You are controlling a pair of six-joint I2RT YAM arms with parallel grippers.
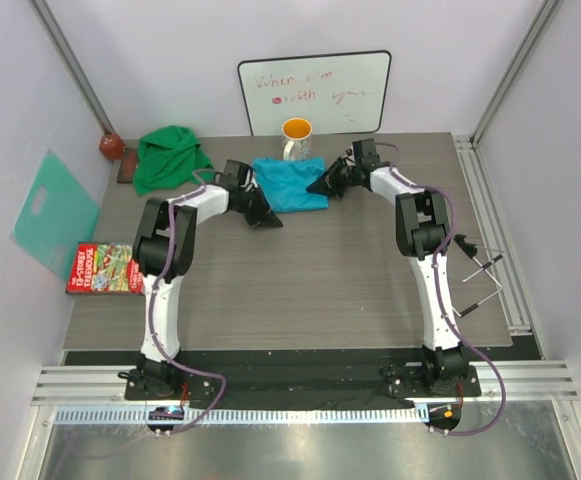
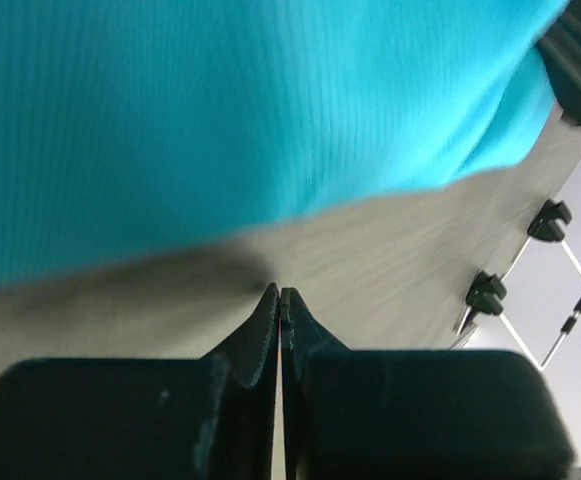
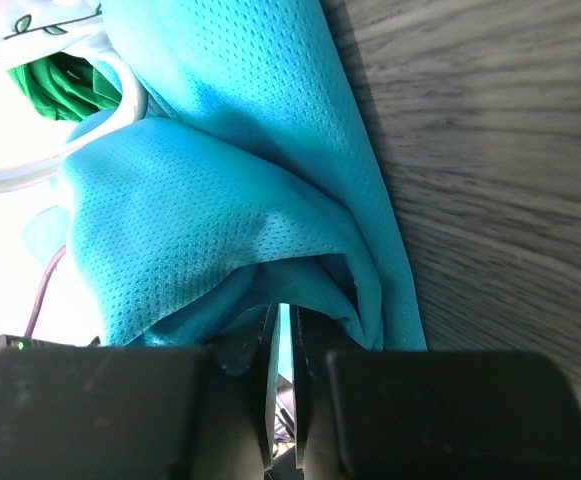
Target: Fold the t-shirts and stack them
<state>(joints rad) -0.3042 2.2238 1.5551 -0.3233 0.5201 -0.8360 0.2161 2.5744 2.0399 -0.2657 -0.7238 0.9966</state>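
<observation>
The turquoise-blue t-shirt [image 1: 290, 182] lies folded at the back middle of the table, in front of a mug [image 1: 297, 138]. The green t-shirt [image 1: 170, 155] sits crumpled at the back left. My left gripper [image 1: 268, 218] is shut and empty, low over the table at the turquoise shirt's front left edge; in the left wrist view its tips [image 2: 282, 292] stand just short of the cloth [image 2: 220, 100]. My right gripper [image 1: 315, 187] is at the shirt's right edge. In the right wrist view it [image 3: 285, 310] is shut on a fold of turquoise cloth [image 3: 220, 200], which drapes over the tips.
A whiteboard [image 1: 315, 92] leans on the back wall. A mint plastic sheet [image 1: 55, 212] leans on the left wall above a red game box [image 1: 103, 268]. A small brown object [image 1: 111, 146] sits in the back left corner. A wire tool [image 1: 480, 275] lies at the right edge.
</observation>
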